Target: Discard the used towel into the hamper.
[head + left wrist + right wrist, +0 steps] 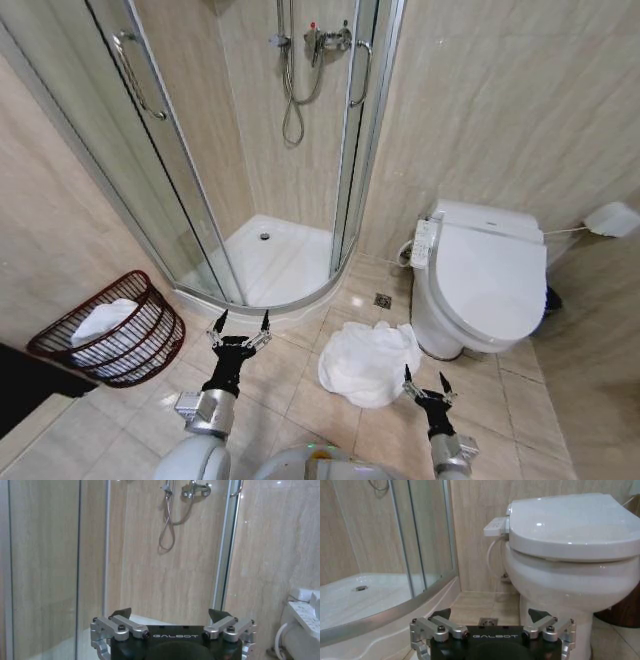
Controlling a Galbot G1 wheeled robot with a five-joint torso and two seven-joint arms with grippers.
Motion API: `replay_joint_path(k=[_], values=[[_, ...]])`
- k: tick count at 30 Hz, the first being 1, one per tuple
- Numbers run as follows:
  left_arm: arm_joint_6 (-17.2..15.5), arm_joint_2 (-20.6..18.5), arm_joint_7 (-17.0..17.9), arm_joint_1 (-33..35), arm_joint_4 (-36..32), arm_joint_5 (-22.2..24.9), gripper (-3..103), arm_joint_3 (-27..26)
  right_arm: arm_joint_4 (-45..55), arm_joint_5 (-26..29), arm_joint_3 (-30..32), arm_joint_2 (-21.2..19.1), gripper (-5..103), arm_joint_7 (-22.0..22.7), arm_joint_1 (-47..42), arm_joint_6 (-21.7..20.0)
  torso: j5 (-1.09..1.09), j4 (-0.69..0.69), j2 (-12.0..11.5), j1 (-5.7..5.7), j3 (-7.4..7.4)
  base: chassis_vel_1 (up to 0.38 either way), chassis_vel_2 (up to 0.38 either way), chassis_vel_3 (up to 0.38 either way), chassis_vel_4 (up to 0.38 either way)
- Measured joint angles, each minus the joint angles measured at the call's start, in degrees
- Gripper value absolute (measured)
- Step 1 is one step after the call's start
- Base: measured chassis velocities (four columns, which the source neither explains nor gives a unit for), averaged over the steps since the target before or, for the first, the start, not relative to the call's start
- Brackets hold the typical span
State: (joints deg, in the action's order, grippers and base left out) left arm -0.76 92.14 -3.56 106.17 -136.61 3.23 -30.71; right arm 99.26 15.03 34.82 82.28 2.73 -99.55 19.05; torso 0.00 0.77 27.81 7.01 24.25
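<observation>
A white crumpled towel (368,362) lies on the tiled floor in front of the toilet. The hamper (62,344), a dark red-brown ribbed basket, stands at the left by the wall with white cloth (103,322) inside it. My left gripper (240,327) is open and empty, raised above the floor between the hamper and the towel, pointing at the shower. My right gripper (427,383) is open and empty, just right of the towel's near edge. The wrist views show the open left gripper (170,615) and open right gripper (490,615) with nothing between their fingers.
A glass shower cabin (270,250) with a raised white tray stands straight ahead. A white toilet (485,280) with its lid down is at the right, close beside the towel. A floor drain (382,300) lies between them. Tiled walls close in left and right.
</observation>
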Motion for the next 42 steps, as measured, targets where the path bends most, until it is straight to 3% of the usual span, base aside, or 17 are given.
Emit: replay_joint_path(k=[34, 42], values=[[0.00, 0.00, 0.00, 0.00, 0.00, 0.00, 100, 0.00, 0.05, 1.01, -0.38, 0.26, 100, -0.58, -0.47, 0.62, 0.00, 0.00, -7.96, -2.89, -5.09, 0.000, 0.000, 0.000, 0.000], [0.00, 0.00, 0.00, 0.00, 0.00, 0.00, 100, 0.00, -0.02, 1.24, -0.69, 0.33, 100, -0.55, -0.37, 0.60, 0.00, 0.00, -8.74, -3.15, -5.62, 0.000, 0.000, 0.000, 0.000]])
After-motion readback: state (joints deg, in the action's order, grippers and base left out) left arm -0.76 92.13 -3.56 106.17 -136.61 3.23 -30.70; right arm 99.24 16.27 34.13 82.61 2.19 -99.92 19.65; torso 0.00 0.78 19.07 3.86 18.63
